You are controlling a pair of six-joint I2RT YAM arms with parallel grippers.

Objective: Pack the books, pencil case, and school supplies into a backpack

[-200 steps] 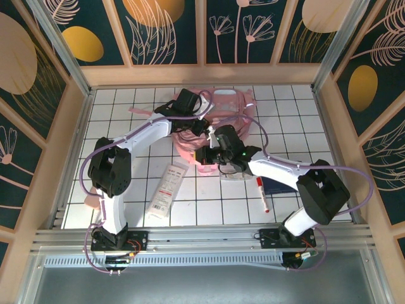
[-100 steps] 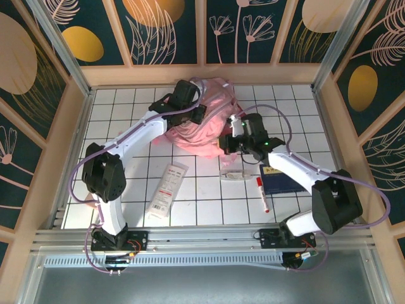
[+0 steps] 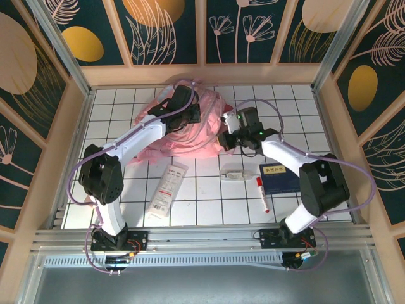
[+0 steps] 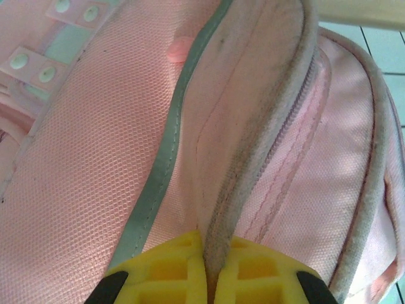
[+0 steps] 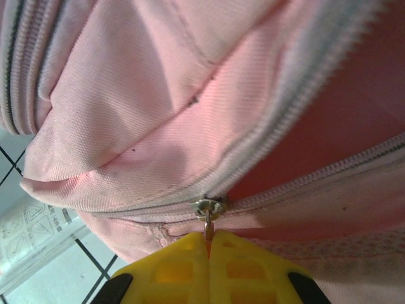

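**White grid table [image 3: 111, 107]: open the pocket cleanly**

Patterned walls [image 3: 171, 31] box in the table, and the backpack [image 3: 190, 130] lies at its far middle, between your two arms. Your right gripper [image 5: 209, 244] is pressed together on the metal zip pull [image 5: 208, 212]. The zip beside it is partly parted, with darker lining showing. Your left gripper [image 4: 207, 253] is pinching a raised fold of fabric along a zip seam.

My read is that you are opening a pocket before any packing. Draw the pull along the line of the teeth, not away from the bag. Use the left pinch as your anchor, pulling gently the opposite way so the soft cloth goes taut.

Open it wide. The navy book [image 3: 279, 178] and the red-capped marker [image 3: 261, 192] lie on the table by the right arm, apart from the bag.
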